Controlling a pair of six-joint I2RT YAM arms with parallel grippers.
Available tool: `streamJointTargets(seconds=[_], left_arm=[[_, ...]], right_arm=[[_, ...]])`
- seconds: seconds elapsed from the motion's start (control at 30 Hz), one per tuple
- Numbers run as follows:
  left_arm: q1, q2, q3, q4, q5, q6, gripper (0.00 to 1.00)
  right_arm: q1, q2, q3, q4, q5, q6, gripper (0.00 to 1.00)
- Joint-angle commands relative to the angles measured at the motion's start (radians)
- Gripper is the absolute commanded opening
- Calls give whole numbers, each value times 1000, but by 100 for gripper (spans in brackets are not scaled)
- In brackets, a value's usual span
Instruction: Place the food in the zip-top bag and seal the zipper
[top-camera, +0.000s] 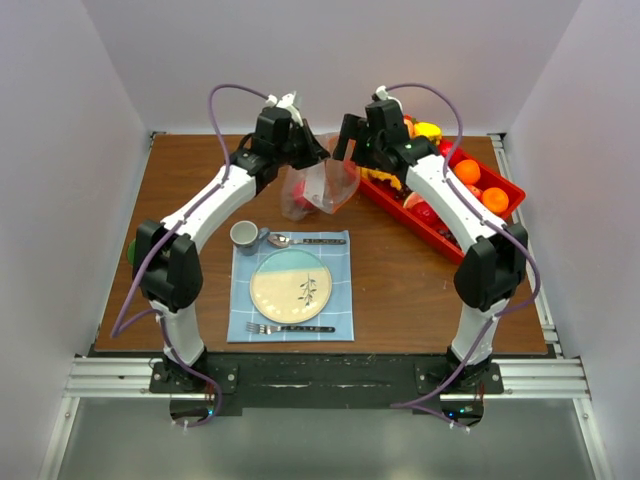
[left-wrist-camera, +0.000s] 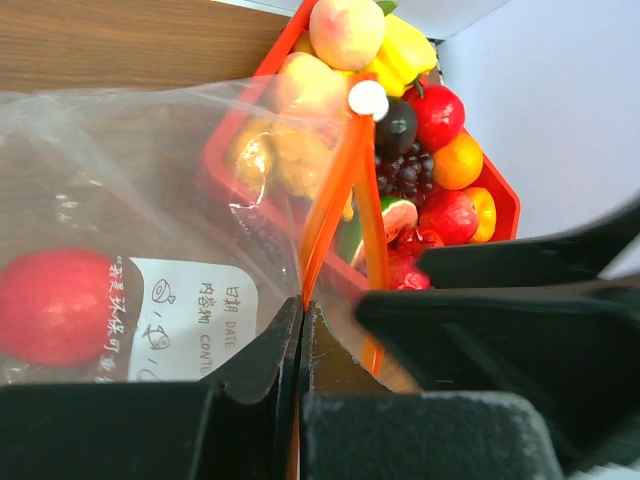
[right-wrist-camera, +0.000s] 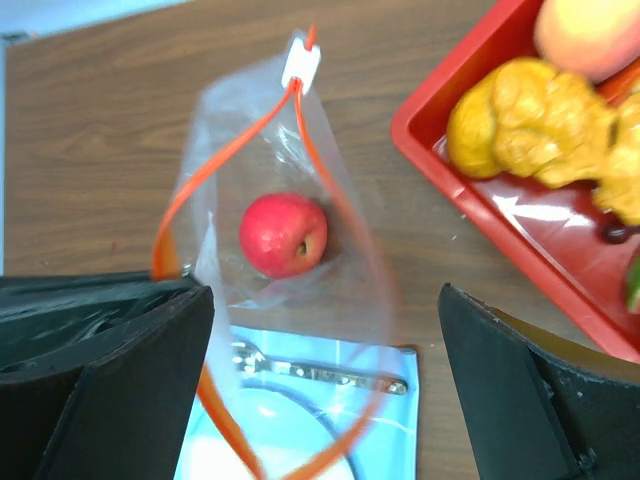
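The clear zip-top bag (top-camera: 318, 190) hangs at the table's back centre with its mouth open. My left gripper (top-camera: 312, 155) is shut on the bag's mouth edge; in the left wrist view (left-wrist-camera: 300, 322) the orange-red zipper (left-wrist-camera: 335, 200) runs up from between the closed fingers. One red apple (right-wrist-camera: 283, 235) lies inside the bag (right-wrist-camera: 345, 280). My right gripper (right-wrist-camera: 325, 300) is open and empty, just above the bag's mouth (top-camera: 345, 142). The rest of the food (top-camera: 480, 185) sits in the red tray (top-camera: 516, 205) on the right.
A blue placemat (top-camera: 340, 325) in front of the bag carries a plate (top-camera: 291, 286), a fork (top-camera: 290, 328) and a spoon (top-camera: 305, 240). A grey cup (top-camera: 245, 236) stands at its back left corner. The tray (right-wrist-camera: 450, 190) lies close to the bag's right.
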Motion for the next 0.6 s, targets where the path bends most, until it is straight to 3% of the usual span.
streamJointTargets(seconds=[0.0, 0.13, 0.3, 0.57], left_arm=[[18, -33, 5, 5, -2, 30, 0], [21, -22, 22, -4, -3, 35, 0], [21, -22, 23, -7, 1, 41, 0], [21, -5, 31, 1, 24, 45, 0]], right_arm=[[-50, -94, 46, -31, 51, -42, 99], [-113, -116, 24, -66, 107, -62, 99], [-151, -126, -16, -170, 303, -100, 99], [-202, -163, -304, -111, 328, -51, 99]])
